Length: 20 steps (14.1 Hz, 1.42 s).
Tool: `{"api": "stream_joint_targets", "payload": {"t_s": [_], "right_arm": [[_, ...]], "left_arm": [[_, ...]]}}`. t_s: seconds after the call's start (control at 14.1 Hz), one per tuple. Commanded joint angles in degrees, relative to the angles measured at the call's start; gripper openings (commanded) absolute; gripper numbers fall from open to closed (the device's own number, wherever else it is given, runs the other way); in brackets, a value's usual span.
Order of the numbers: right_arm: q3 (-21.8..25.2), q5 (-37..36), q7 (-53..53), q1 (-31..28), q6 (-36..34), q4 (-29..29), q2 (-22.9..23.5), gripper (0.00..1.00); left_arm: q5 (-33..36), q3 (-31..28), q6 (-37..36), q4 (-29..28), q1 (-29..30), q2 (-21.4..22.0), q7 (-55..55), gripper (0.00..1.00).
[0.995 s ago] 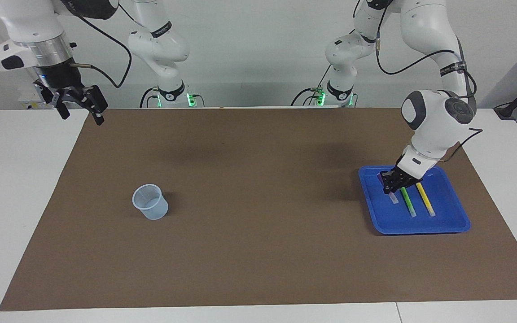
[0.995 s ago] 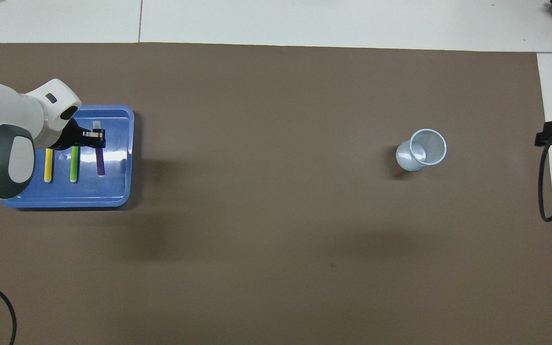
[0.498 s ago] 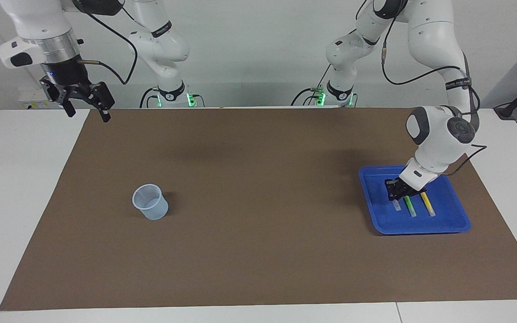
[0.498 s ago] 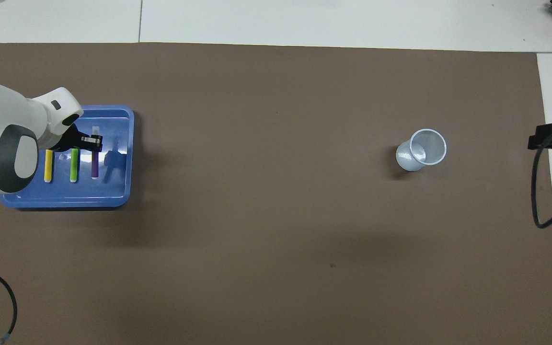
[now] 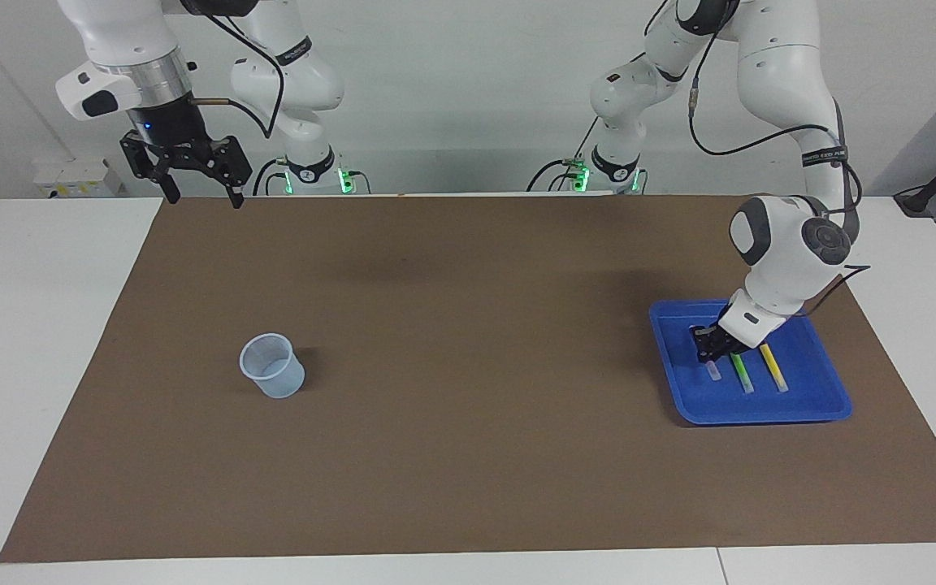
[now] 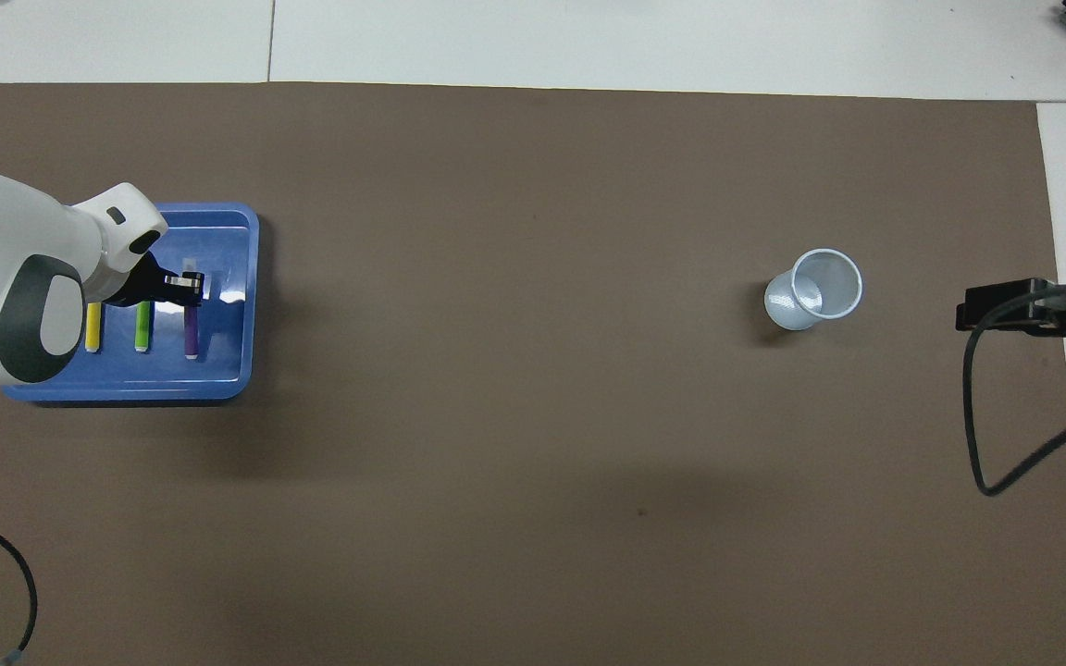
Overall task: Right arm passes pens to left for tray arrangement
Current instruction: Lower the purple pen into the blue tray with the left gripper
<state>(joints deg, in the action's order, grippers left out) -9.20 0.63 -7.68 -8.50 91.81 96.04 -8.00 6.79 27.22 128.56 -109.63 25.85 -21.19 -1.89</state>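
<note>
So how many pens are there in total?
3, side by side in the blue tray: yellow pen, green pen, and purple pen under the left claw. The cup looks empty.

Blue tray (image 5: 817,402) set near left arm's end of the mat, yellow pen (image 5: 773,367), green pen (image 5: 741,374) and purple pen (image 6: 191,335) laid parallel within, purple clamped by left gripper (image 5: 712,351)

Table (image 5: 45,325) (brown mat (image 5: 468,406)): tray (image 5: 809,402), cup (image 5: 273,367).
</note>
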Motion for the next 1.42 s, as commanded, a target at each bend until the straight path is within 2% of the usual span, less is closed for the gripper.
{"api": "stream_joint_targets", "payload": {"t_s": [0.0,0.07,0.14,0.21,0.36,0.5,0.57,0.71,0.85,1.07,1.35], "right_arm": [[0.3,1.4,5.2,-1.1,-0.3,3.0,-2.5,1.0],[0.3,1.1,5.2,-0.6,-0.2,3.0,-2.5,1.0],[0.3,1.0,5.1,-0.5,0.3,3.1,-2.5,1.0],[0.3,1.0,5.1,-0.5,2.1,3.6,-2.4,1.0],[0.3,0.3,5.5,-0.2,4.2,4.5,-1.7,1.0],[1.8,-0.8,5.4,3.5,3.2,4.5,-1.2,1.0],[3.6,-1.1,5.5,5.1,3.1,4.3,-0.7,1.0],[7.9,-1.0,5.7,8.4,3.0,4.3,-0.5,1.0],[8.1,-1.1,5.7,8.4,2.9,4.5,0.3,1.0],[8.1,-1.0,5.7,7.9,2.8,5.4,0.6,1.0],[8.1,-1.0,5.1,7.9,2.9,5.6,0.4,1.0]], "left_arm": [[1.0,0.1,3.0,-3.0,0.9,1.3,1.1,0.0],[1.1,0.1,2.9,-3.0,0.9,1.3,1.0,0.05],[1.1,0.1,2.7,-3.0,0.9,1.3,0.9,0.35],[1.1,0.1,2.9,-3.0,0.9,1.3,0.7,0.75],[1.1,0.1,3.0,-3.0,0.9,1.3,0.6,0.88],[1.1,0.1,2.7,-2.9,0.9,1.3,0.6,0.91],[1.1,0.1,2.4,-2.7,0.9,1.3,0.6,0.97],[1.1,0.1,0.3,-1.3,1.0,1.3,0.7,0.99],[1.1,0.1,-3.1,2.9,0.7,1.4,0.9,0.99],[1.2,0.1,-2.1,5.6,0.4,2.7,1.3,0.99],[1.1,0.5,-5.0,14.3,-0.2,4.0,1.3,0.99]]}}
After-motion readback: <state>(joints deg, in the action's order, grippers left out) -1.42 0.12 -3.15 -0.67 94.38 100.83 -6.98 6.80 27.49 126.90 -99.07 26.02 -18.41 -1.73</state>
